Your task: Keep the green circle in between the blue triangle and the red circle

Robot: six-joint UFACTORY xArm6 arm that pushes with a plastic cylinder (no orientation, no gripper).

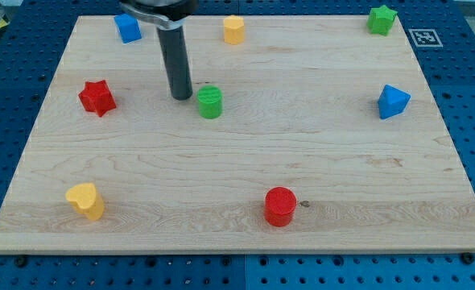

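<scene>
We see a big wooden surface (pixel 245 177) lying on a blue board full of holes (pixel 12 89). Our arm has no claw to open or close. It ends in a dark rod (pixel 176 60) that comes down from the view's top. My tip (pixel 181 97) sits on the wood, just beside the green circle (pixel 210 102), on its left side in the view. We cannot tell if they touch.

The green circle is in the upper middle of the wood. The red circle (pixel 280 206) is near the view's bottom, a bit to the right of the middle. The blue triangle (pixel 393 101) is far off at the view's right, about level with the green circle. So the green circle is well apart from both.

A red star (pixel 97 97) is at the view's left. A yellow heart (pixel 86 200) is at the bottom left. At the top we see a blue block (pixel 127 28), a yellow block (pixel 234 29) and a green star (pixel 382 19) in the right corner.
</scene>
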